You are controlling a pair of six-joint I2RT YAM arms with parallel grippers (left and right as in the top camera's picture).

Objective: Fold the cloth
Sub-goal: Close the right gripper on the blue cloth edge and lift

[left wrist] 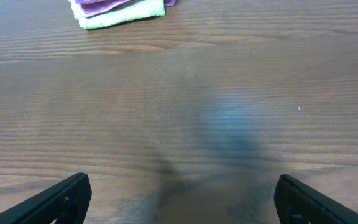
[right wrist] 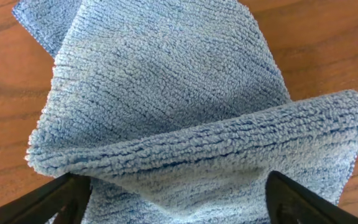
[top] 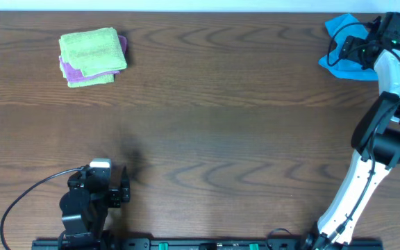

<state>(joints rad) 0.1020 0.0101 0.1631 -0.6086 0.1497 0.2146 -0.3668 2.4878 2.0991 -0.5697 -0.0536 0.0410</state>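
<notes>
Far left: a lime-green cloth [top: 92,48] lies folded on top of a purple cloth [top: 71,72], a small stack well apart from both arms.
Near left: the left gripper [left wrist: 180,198] hovers over bare table [top: 221,125], fingers spread wide, holding nothing.
Far right: the cloth [right wrist: 166,106], bright blue and rumpled, lies bunched at the table's far right corner, one thick fold raised across it.
Right gripper [right wrist: 179,194]: directly above the cloth, fingers spread on either side of the raised fold, not pinching it.
Step in hand: apparently the first grasp; the cloth is neither spread flat nor neatly folded yet.
Next move: likely close the fingers on the fold or an edge, then carry the cloth toward the open middle of the table, where both arms can reach it.
</notes>
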